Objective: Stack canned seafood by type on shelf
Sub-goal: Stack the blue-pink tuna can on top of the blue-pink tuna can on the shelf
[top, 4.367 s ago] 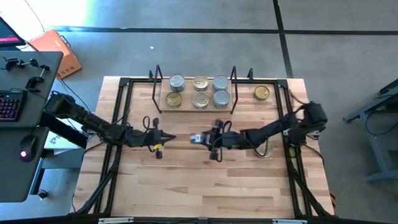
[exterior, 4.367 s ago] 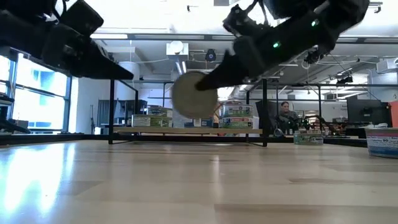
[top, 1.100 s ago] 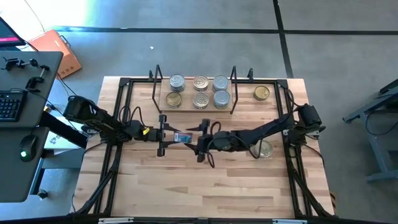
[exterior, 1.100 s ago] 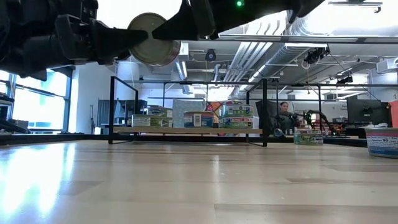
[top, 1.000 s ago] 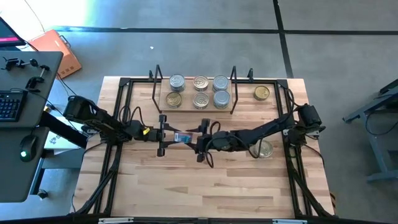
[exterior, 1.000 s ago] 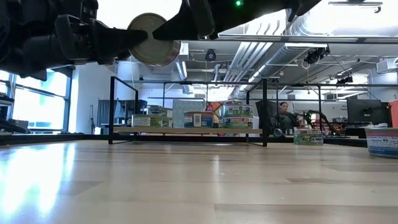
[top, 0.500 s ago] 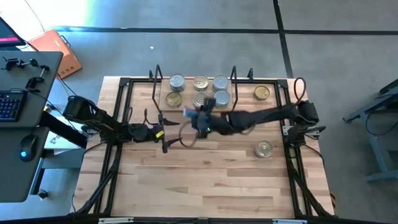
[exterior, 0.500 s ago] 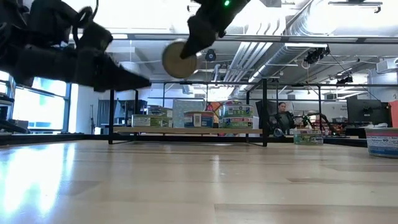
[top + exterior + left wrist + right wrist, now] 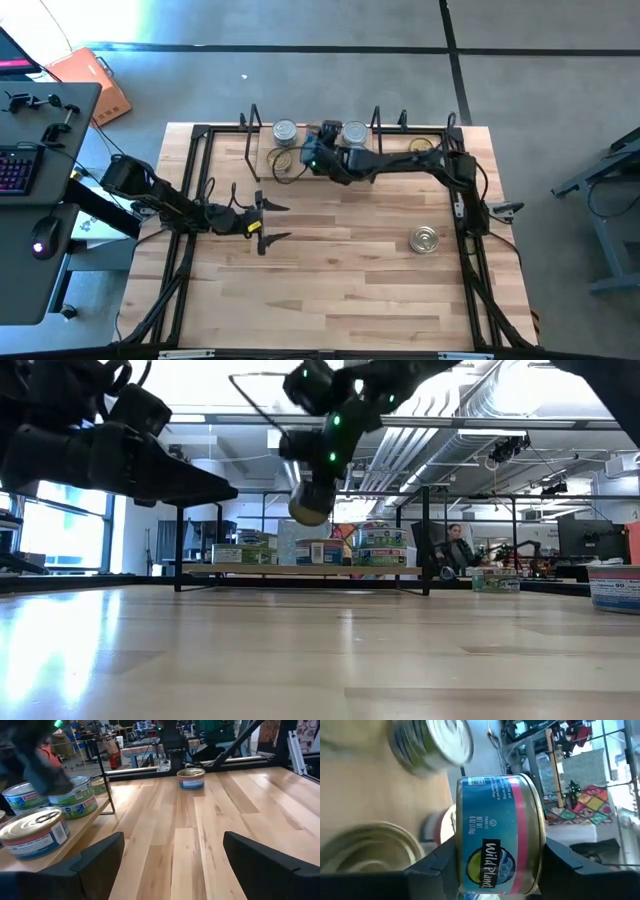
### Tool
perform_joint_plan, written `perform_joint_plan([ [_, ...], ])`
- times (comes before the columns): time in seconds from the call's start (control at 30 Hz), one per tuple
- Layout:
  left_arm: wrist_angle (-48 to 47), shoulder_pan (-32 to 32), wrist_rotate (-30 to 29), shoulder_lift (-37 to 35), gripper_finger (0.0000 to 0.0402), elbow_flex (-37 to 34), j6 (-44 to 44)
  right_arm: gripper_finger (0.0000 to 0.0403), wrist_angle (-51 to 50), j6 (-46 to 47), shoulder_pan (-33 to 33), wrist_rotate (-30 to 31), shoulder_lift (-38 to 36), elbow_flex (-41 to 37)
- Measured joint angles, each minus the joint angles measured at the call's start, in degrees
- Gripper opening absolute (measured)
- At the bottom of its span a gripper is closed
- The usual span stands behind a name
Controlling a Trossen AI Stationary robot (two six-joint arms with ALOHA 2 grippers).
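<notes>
My right gripper (image 9: 308, 158) reaches over the middle of the shelf (image 9: 262, 168), shut on a tin with a blue and pink label (image 9: 495, 835). In the low view this tin (image 9: 310, 505) hangs above the tins standing on the board. Silver-topped tins (image 9: 285, 130) (image 9: 354, 131) and a gold-topped one (image 9: 279, 159) stand on the shelf; the arm hides the others. My left gripper (image 9: 272, 222) is open over the table's left middle, with nothing between its fingers (image 9: 97, 862). My right gripper pinches the tin between its two fingers, one on each flat end (image 9: 538, 845). The printed side wall faces the wrist camera. The fingers come from the table's right, slanting a little down. The tin is lifted clear above the shelf's tins.
One loose tin (image 9: 424, 239) stands on the table at the right, seen far off in the left wrist view (image 9: 191, 778). A gold-topped tin (image 9: 421, 148) sits right of the shelf, under my right arm. The shelf's black wire uprights (image 9: 376, 130) rise beside the tins.
A second ago both grippers were at the tin over the table's middle. My left gripper has opened, let go and sunk slightly. My right gripper has swung fast toward the far edge with the tin, turning its wrist, and now holds it over the shelf.
</notes>
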Motion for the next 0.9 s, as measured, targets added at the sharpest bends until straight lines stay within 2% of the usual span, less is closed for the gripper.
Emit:
perform_joint_plan([
  [0.13, 0.0, -0.3, 0.0, 0.0, 0.0334, 0.0, 0.0, 0.0180, 0.6, -3.2, -3.6, -0.7, 1.6, -0.1],
  [0.37, 0.0, -0.2, 0.0, 0.0, 0.0335, 0.0, 0.1, 0.0180, 0.7, -3.8, -7.5, -8.1, 1.4, -0.1],
  [0.47, 0.0, -0.2, 0.0, 0.0, 0.0335, 0.0, 0.1, 0.0180, 1.0, -4.3, -8.2, -11.1, 1.4, -0.1],
  [0.9, 0.0, -0.2, 0.0, 0.0, 0.0335, 0.0, 0.1, 0.0186, -3.1, -5.0, -8.7, -14.6, 1.1, 0.0],
])
